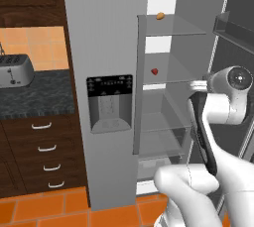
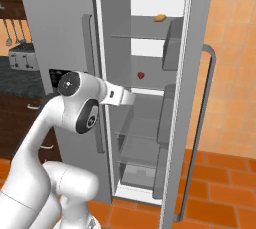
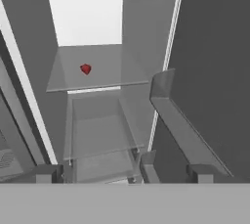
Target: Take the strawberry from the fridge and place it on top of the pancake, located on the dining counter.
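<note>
Even flat rendered light, no glare; soft low-resolution blur; fridge (image 1: 106, 47) back wall brightest, faint shadows.

Fridge (image 1: 106, 47) at frame centre in the left base view, right door swung open. Strawberry (image 1: 155, 71) on the middle shelf (image 1: 173, 75) inside — oval item (image 1: 160, 16) on the shelf above, further up the frame. Dispenser (image 1: 109, 103) on the shut left door. Toaster (image 1: 15, 70) on the worktop (image 1: 44, 97) at far left, drawers (image 1: 44, 154) below. Tool (image 3: 127, 171) at the bottom edge of the hand view — below and well apart from the strawberry.
</note>
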Available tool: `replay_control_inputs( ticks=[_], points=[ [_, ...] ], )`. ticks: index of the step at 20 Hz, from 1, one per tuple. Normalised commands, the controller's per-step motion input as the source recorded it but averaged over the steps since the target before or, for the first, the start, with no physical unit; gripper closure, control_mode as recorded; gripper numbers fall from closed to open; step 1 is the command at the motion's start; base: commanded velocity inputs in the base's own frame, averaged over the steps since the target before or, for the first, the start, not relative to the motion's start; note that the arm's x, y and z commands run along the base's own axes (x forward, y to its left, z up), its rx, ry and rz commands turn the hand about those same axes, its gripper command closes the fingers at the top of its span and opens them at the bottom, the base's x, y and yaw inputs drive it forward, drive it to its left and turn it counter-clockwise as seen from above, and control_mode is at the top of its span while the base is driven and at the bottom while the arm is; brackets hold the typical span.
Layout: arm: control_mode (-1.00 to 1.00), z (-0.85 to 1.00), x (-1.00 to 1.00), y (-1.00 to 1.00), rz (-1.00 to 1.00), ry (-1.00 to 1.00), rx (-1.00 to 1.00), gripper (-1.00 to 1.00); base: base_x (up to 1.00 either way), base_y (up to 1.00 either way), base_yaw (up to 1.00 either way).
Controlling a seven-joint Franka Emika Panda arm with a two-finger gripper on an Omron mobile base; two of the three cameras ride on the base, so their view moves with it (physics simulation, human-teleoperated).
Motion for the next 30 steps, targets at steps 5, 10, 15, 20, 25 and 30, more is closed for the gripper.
replay_control_inputs(
  ticks=[5,10,15,20,25,30],
  points=[
    [-1.00,-0.14,-0.55,0.88,0.11,0.00,0.12,-1.00,0.00,0.00,0.00],
    [-1.00,-0.08,-0.43,0.52,0.03,0.01,0.03,-1.00,0.00,0.00,0.00],
    [1.00,-0.03,0.05,0.04,0.02,0.01,-0.01,-1.00,0.10,-0.06,-0.01],
    [1.00,0.00,0.00,0.00,0.00,0.00,0.00,-1.00,0.76,-0.18,-0.09],
    [1.00,0.00,0.00,0.00,0.00,0.00,0.00,-1.00,0.73,-0.55,0.01],
    [1.00,0.00,0.00,0.00,0.00,0.00,0.00,-1.00,0.60,-0.16,0.12]
  ],
)
